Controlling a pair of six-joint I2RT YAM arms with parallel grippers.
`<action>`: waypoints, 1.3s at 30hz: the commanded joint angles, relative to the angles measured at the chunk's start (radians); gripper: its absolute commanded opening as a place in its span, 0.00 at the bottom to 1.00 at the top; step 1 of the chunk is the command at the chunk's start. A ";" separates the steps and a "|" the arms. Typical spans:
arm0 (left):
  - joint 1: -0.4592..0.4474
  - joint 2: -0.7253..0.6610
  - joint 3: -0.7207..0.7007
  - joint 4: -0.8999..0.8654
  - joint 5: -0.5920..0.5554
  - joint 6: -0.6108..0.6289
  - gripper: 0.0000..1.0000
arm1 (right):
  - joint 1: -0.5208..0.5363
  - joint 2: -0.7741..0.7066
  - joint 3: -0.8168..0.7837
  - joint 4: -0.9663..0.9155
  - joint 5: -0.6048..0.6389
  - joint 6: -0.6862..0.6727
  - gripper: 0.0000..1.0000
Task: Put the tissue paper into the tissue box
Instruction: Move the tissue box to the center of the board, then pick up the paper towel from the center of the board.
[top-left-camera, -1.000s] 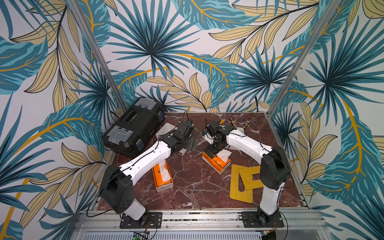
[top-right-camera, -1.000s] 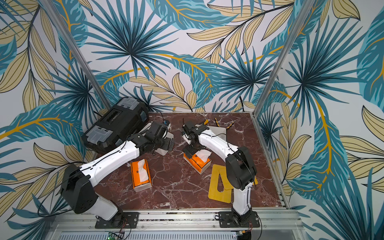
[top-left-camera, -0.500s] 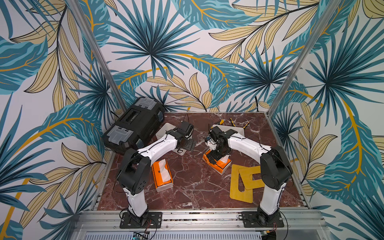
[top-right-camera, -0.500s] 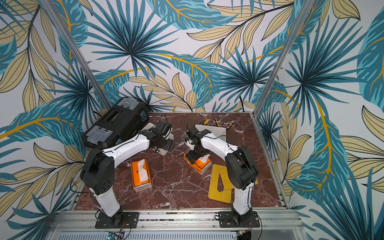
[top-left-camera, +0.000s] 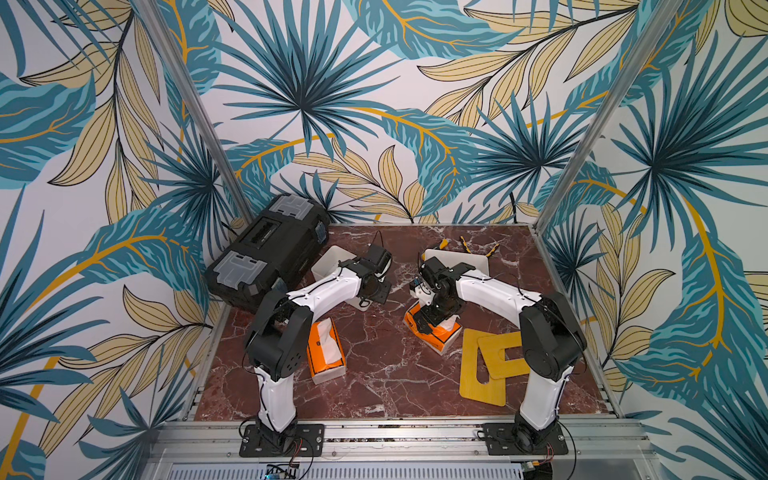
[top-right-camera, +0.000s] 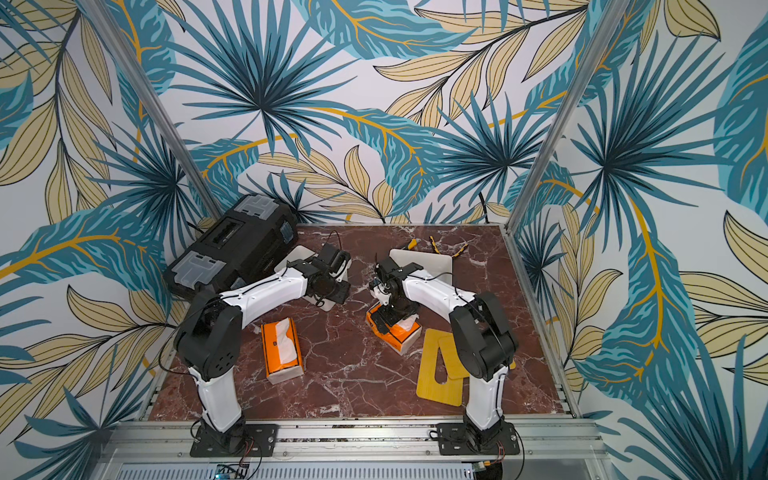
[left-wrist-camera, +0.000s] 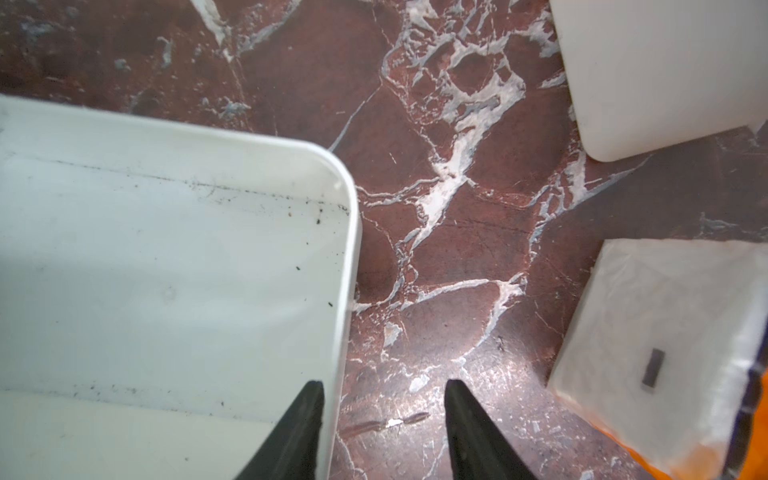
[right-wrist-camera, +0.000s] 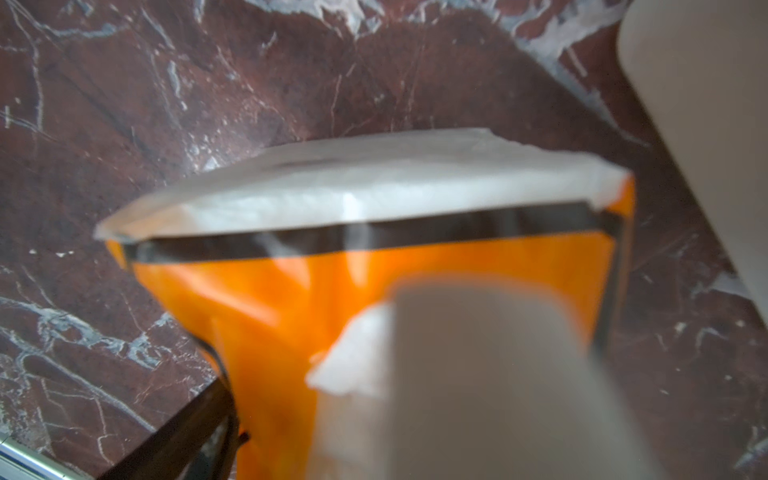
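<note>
While both tissue packs (top-left-camera: 326, 351) lie unboxed, left gripper (left-wrist-camera: 383, 386) straddles the tissue box (left-wrist-camera: 348, 249) rim, unclamped; right gripper (top-left-camera: 430, 318) gapes above one.

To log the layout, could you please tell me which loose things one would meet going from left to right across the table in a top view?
Black toolbox → first orange tissue pack → second orange tissue pack → yellow wooden boards.
</note>
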 joint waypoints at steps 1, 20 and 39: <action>-0.033 -0.036 -0.030 0.014 0.006 -0.008 0.43 | 0.011 -0.036 -0.055 -0.001 -0.027 -0.008 1.00; -0.186 -0.176 -0.276 0.145 0.051 -0.208 0.25 | 0.064 -0.103 -0.184 0.075 -0.016 0.061 1.00; -0.162 -0.751 -0.536 0.247 -0.217 -0.233 0.98 | 0.068 -0.280 -0.172 0.044 -0.005 0.126 0.76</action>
